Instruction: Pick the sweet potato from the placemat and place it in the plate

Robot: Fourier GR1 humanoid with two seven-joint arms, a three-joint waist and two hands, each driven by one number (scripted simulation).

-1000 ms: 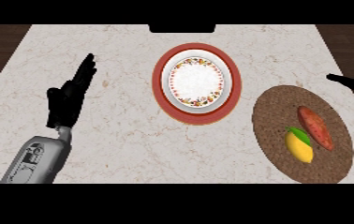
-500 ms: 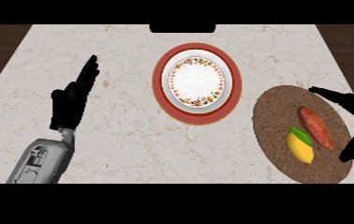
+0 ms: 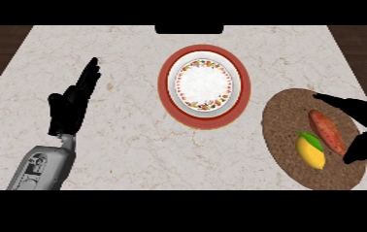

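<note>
On the placemat, sweet potato between spread thumb and fingers of right robot hand, not yet gripped

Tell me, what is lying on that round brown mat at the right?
On the placemat lie a reddish sweet potato and, beside it, a yellow fruit with a green tip. The right hand reaches in over the mat's right edge, hiding that part of it.

Left forearm: grey casing, rounded, small dark fittings on shell, pale wrist collar just below the left hand. Both hands matte black; right hand only partly visible.
</note>
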